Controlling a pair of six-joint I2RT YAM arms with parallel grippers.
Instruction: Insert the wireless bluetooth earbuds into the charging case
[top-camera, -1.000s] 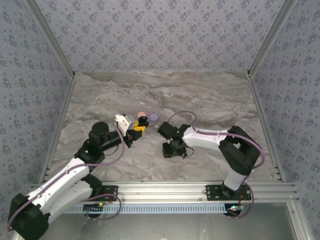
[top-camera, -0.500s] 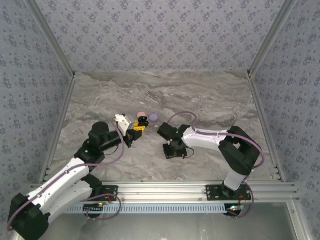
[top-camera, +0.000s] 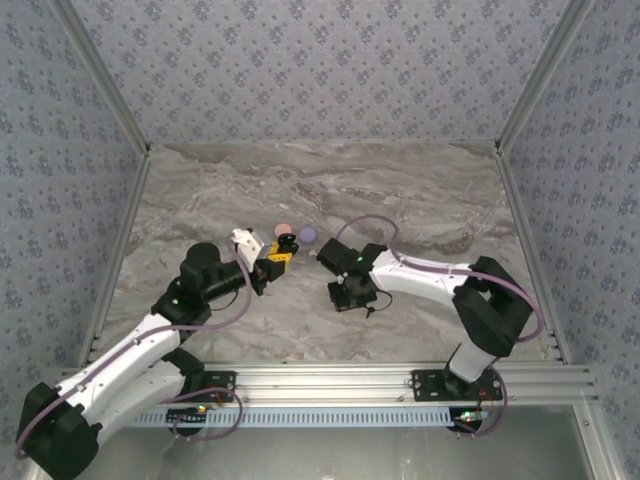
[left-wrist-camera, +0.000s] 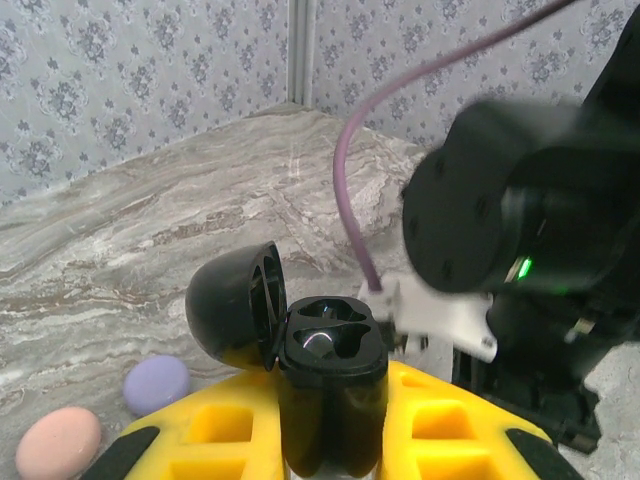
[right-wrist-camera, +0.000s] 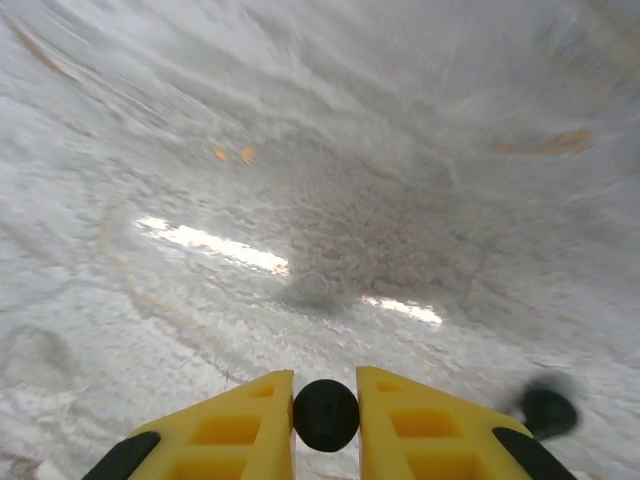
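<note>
The black earbud (right-wrist-camera: 325, 415) is pinched only at the very tips of the right gripper (right-wrist-camera: 325, 385), whose jaws are nearly closed on it, so it could twist or slip out. Its stem is hidden, and a wrong turn would stop it seating in the black case (left-wrist-camera: 330, 350). That case stands upright, lid (left-wrist-camera: 235, 305) swung open, clamped in the narrowed jaws of the left gripper (top-camera: 274, 256) near the middle of the table (top-camera: 420, 200); a hard push could tip it. The right arm (top-camera: 430, 275) bends inward, wrist pointing down close over the table just right of the case, while the left arm (top-camera: 150, 340) reaches forward and inward. A second black earbud (right-wrist-camera: 548, 408) on the table nearby could be knocked.
</note>
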